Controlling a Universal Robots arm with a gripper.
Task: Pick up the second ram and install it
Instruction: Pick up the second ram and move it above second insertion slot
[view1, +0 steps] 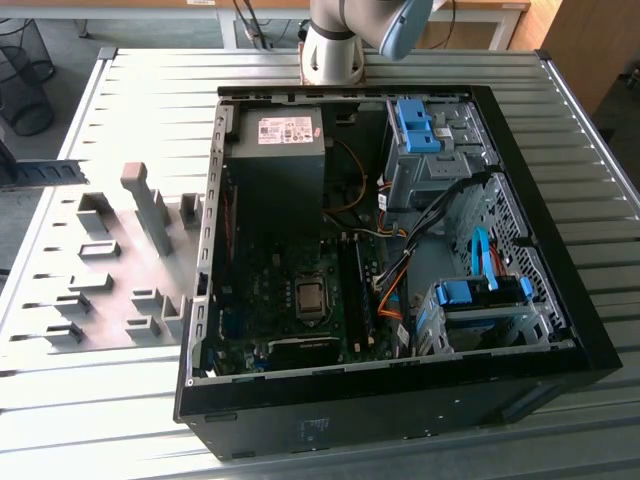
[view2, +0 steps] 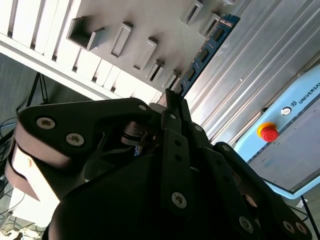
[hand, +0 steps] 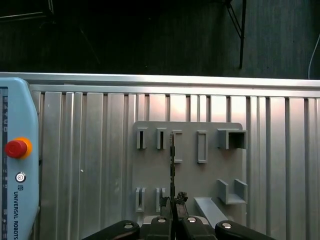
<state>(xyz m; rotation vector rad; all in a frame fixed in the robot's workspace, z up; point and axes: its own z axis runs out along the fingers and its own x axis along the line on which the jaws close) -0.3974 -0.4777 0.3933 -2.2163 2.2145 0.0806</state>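
The second ram (view2: 207, 50) is a narrow blue board with black chips. It sticks out from between my fingertips, and my gripper (view2: 170, 98) is shut on one end of it. In the first wrist view the ram (hand: 172, 162) shows edge-on as a thin dark line running out of the gripper (hand: 173, 199). It hangs in the air over the grey holder plate (hand: 187, 170). The open computer case (view1: 590, 340) lies on the table in the exterior view, with its green motherboard (view1: 290, 300) exposed. The arm's base (view1: 335, 45) stands behind the case.
The grey holder plate (view1: 120, 270) with its upright blocks lies on the slatted metal table (view1: 100, 420), at the case's side toward the exterior view's left. A light-blue teach pendant with a red stop button (hand: 15, 148) lies on the table beside the plate. Blue drive-bay latches (view1: 415, 125) and cables fill the case's other side.
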